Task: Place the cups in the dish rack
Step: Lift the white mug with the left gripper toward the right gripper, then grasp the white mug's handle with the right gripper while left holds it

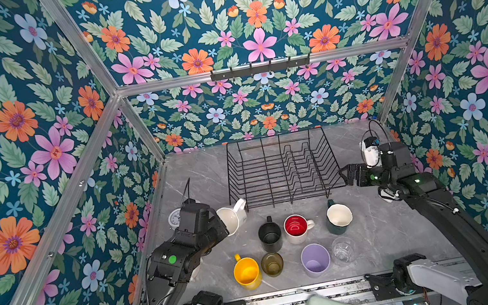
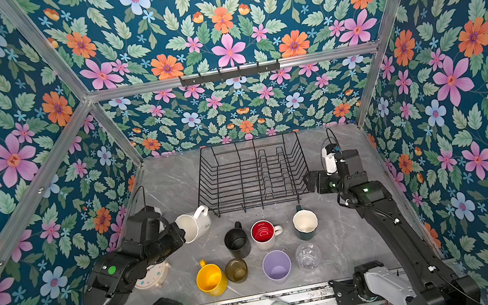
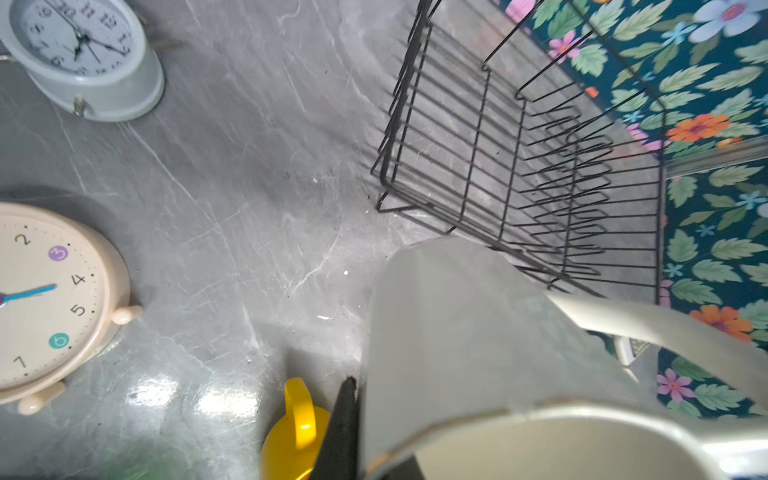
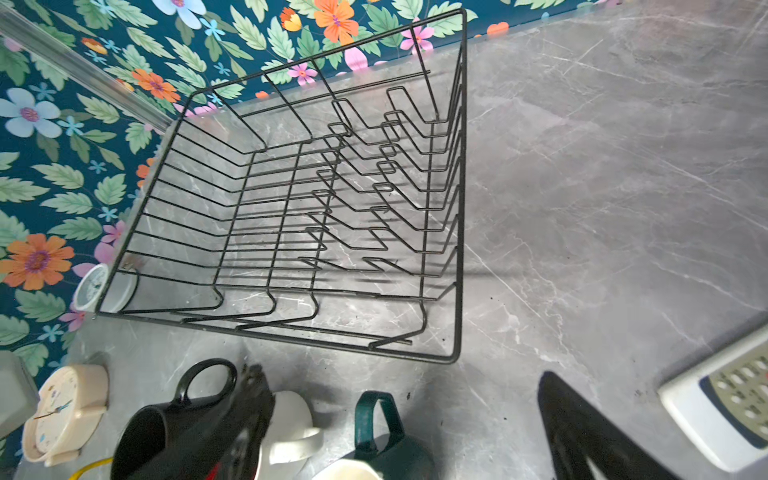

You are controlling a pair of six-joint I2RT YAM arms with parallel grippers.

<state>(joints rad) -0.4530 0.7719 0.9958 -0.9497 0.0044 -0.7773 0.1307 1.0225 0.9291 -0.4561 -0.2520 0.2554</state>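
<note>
We count eight cups, all outside the one dish rack (image 1: pixel 279 170), a box of thin black wire with bent upright bars. The left gripper (image 1: pixel 221 225) is pinched tight on the rim of the smooth white mug (image 1: pixel 230 218), tipped over just by the rack's front left corner. Before the rack stand a black mug (image 1: pixel 269 235), a red-inside mug (image 1: pixel 296 229) and a teal mug (image 1: pixel 339 218). Farther from it are a yellow mug (image 1: pixel 247 273), an olive glass (image 1: pixel 272 264), a lilac tumbler (image 1: pixel 315 259) and a see-through glass (image 1: pixel 343 249). The right gripper (image 1: pixel 346 176) hangs spread wide, holding nothing, by the rack's front right corner. Two round clocks, a white clock (image 3: pixel 83 54) and a cream clock (image 3: pixel 54 303), sit off the rack's left.
</note>
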